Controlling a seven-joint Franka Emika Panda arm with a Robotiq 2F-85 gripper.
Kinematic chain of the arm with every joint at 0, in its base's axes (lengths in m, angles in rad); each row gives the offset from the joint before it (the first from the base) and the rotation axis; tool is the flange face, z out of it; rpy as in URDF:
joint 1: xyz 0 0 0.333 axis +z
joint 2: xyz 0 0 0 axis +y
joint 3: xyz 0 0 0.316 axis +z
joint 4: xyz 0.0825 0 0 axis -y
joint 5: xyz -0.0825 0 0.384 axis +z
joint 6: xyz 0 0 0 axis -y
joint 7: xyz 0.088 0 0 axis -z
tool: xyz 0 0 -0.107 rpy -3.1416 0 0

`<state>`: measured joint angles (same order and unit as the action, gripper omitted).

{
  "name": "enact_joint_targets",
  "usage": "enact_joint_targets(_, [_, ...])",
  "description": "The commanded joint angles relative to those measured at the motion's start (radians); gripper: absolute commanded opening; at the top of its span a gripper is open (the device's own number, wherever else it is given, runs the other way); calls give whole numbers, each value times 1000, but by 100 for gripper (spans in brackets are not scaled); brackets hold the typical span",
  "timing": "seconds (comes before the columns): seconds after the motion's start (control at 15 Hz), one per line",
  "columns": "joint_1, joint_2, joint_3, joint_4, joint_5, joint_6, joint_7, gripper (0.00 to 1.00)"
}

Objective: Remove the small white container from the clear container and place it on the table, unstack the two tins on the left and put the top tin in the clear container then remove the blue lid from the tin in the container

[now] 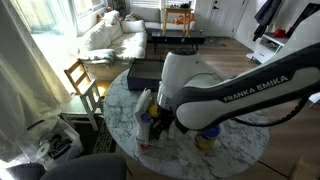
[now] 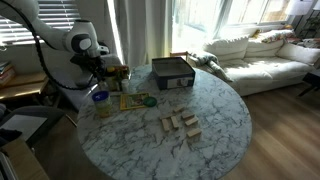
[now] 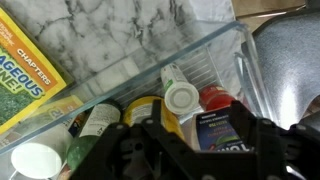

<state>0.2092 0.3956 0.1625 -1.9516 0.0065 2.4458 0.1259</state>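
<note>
Presently the claw (image 3: 186, 150) hangs low over a clear-walled tray (image 3: 150, 62) of small bottles (image 3: 182, 98) on the marbled bench (image 3: 110, 25), beside a yellow book (image 3: 25, 60). Its dark fingers fill the bottom of the wrist view, and they are partly apart. In an exterior view the top tin (image 2: 100, 105), with the blue lid (image 2: 100, 96) on it, stands near the bench's edge, seemingly beside the clear container (image 2: 100, 111), though too small to be sure.
</note>
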Motion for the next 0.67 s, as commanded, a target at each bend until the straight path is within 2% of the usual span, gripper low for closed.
enact_joint_targets(0.0, [28,34,-28,36,-32,-19,43,76])
enact_joint_targets(0.07, [31,37,-32,41,-36,-20,48,81])
enact_joint_targets(0.6, [34,55,-49,45,-51,-37,65,75])
